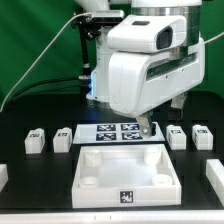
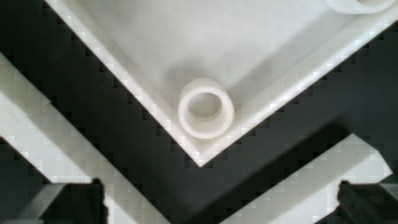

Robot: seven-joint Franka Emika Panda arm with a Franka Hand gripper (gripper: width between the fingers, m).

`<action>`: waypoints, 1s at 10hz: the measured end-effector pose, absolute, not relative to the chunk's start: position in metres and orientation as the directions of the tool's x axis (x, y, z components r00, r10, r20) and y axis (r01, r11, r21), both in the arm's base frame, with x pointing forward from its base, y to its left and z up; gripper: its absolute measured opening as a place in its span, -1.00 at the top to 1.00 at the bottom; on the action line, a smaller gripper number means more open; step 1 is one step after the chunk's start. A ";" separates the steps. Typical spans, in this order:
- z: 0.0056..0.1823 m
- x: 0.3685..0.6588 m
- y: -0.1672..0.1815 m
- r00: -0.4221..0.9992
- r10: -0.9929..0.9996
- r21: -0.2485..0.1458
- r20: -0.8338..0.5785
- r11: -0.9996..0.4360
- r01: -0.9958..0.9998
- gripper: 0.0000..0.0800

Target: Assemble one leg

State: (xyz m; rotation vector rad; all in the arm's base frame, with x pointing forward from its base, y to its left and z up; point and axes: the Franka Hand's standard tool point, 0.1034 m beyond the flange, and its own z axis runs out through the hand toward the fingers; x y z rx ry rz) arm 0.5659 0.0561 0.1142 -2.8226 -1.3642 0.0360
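The end effector point(image 1: 148, 129) hangs with its fingers point(image 2: 61, 201) wide apart and nothing between them, just above a round corner socket point(image 2: 206, 108) of the white tray part point(image 1: 95, 198). The closest leg point(image 1: 178, 136) lies untouched on the black table point(image 1: 40, 190), just beside the end effector toward the exterior view's right. The marker board point(image 1: 112, 132) lies on the other side.

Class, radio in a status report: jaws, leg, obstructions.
Jaws open, empty, above a corner socket. Legs loose on table, none held. Nothing seen blocking.
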 end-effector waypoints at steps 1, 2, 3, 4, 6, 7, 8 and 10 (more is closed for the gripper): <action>0.114 0.566 0.056 0.621 0.784 -0.016 -0.018 -0.621 0.783 -0.63; 0.114 0.566 0.056 0.621 0.784 -0.016 -0.018 -0.621 0.783 -0.63; 0.114 0.566 0.056 0.621 0.784 -0.016 -0.018 -0.621 0.783 -0.63; 0.114 0.566 0.056 0.621 0.784 -0.016 -0.018 -0.621 0.783 -0.63; 0.114 0.566 0.056 0.583 0.812 -0.017 -0.017 -0.584 0.812 -0.63; 0.114 0.566 0.056 0.584 0.812 -0.017 -0.017 -0.584 0.812 -0.63; 0.113 0.562 0.055 0.544 0.839 -0.011 -0.013 -0.544 0.839 -0.63; 0.099 0.505 0.044 0.233 0.972 0.006 -0.003 -0.233 0.972 -0.63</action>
